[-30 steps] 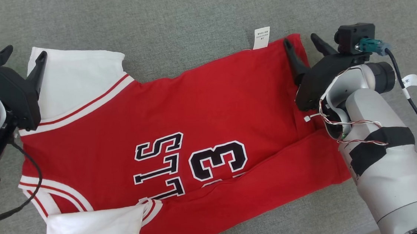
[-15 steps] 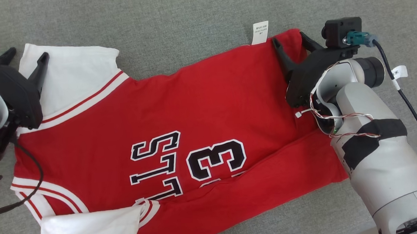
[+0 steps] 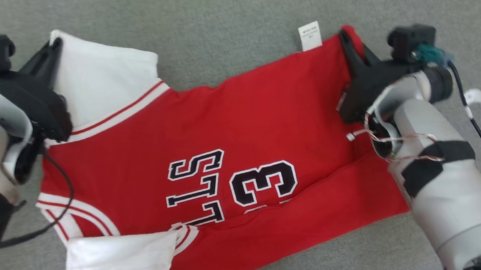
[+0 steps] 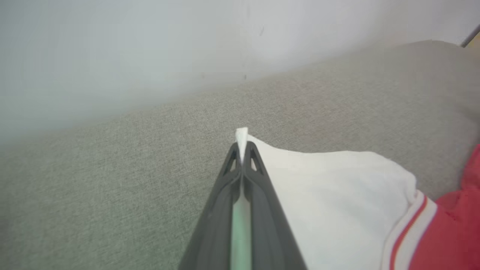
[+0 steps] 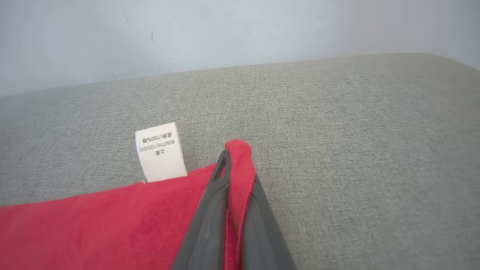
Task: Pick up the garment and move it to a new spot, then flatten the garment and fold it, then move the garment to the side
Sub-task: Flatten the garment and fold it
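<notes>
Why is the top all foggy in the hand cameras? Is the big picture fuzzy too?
Left wrist view: the wall is hazy and out of focus, the white sleeve sharper. Right wrist view: hazy wall too, but the label shows its print. Head view: the jersey looks slightly smeared; soft light, no glare.

I saw a red jersey (image 3: 239, 118) with white sleeves (image 3: 99, 86), trimmed in red-and-white stripes. Its lettering (image 3: 231, 183) was black, outlined white. The tag (image 3: 310, 36) was white with dark print. The table top was grey. The left gripper (image 4: 242, 152) and right gripper (image 3: 344, 36) were black, the right forearm (image 3: 447, 204) pale grey with black tape (image 3: 436, 164).
</notes>
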Controlling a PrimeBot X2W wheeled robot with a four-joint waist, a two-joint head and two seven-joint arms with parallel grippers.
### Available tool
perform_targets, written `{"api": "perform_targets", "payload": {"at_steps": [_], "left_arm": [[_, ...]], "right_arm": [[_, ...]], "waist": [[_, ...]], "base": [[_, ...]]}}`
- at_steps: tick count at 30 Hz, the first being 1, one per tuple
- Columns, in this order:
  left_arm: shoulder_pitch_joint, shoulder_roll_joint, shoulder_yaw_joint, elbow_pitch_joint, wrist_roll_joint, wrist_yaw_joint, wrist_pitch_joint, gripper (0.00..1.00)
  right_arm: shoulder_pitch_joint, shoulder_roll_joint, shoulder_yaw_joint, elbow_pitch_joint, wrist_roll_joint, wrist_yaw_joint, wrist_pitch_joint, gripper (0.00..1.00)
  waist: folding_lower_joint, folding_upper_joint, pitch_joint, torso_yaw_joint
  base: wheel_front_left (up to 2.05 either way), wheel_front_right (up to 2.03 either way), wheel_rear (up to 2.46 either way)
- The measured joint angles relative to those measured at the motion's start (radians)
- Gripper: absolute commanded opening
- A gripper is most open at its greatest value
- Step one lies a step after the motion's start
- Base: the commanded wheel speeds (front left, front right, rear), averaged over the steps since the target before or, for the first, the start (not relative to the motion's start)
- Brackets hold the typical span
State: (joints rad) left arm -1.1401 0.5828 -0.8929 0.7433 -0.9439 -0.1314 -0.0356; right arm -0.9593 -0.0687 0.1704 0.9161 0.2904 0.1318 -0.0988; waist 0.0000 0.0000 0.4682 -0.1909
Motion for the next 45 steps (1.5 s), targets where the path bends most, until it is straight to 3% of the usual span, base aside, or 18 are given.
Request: {"api": "perform_targets", "payload": {"at_steps": [7,14,21,27,32,43,44,45], "left_arm": [[0.098,-0.007,0.015,-0.092,-0.017,0.004,-0.171,0.00],[0.334,-0.008,0.079,-0.332,0.014,0.103,-0.224,0.00],[0.575,-0.069,0.201,-0.551,0.135,0.181,-0.227,0.00],[0.717,-0.116,0.287,-0.617,0.212,0.184,-0.227,0.00],[0.802,-0.157,0.319,-0.630,0.253,0.161,-0.227,0.00],[0.956,-0.225,0.405,-0.576,0.293,0.122,-0.227,0.00],[0.956,-0.225,0.405,-0.576,0.293,0.122,-0.227,0.07],[0.961,-0.228,0.406,-0.564,0.299,0.121,-0.227,1.00]], "right_arm": [[0.101,-0.059,0.018,-0.026,0.053,0.000,-0.076,0.00],[0.265,-0.137,0.048,-0.135,0.150,0.000,-0.125,0.00],[0.413,-0.193,0.023,-0.252,0.195,0.000,-0.148,0.00],[0.512,-0.219,-0.007,-0.343,0.221,0.000,-0.149,0.00],[0.624,-0.228,-0.053,-0.416,0.229,0.000,-0.147,0.00],[0.807,-0.192,-0.137,-0.528,0.218,0.000,-0.085,0.00],[0.807,-0.192,-0.137,-0.528,0.218,0.000,-0.085,0.36],[0.815,-0.189,-0.142,-0.535,0.210,0.000,-0.082,1.00]], "waist": [[0.0000,0.0000,-0.060,0.037],[-0.0002,-0.0001,-0.133,0.095],[-0.0002,-0.0001,-0.182,0.157],[-0.0002,-0.0001,-0.215,0.192],[-0.0002,-0.0001,-0.235,0.215],[-0.0001,-0.0001,-0.268,0.223],[-0.0001,-0.0001,-0.268,0.223],[-0.0001,-0.0001,-0.269,0.223]], "base": [[0.00,0.00,0.00],[0.00,0.00,0.00],[0.00,0.00,0.00],[0.00,0.00,0.00],[0.00,0.00,0.00],[0.00,0.00,0.00],[0.00,0.00,0.00],[0.00,0.00,0.00]]}}
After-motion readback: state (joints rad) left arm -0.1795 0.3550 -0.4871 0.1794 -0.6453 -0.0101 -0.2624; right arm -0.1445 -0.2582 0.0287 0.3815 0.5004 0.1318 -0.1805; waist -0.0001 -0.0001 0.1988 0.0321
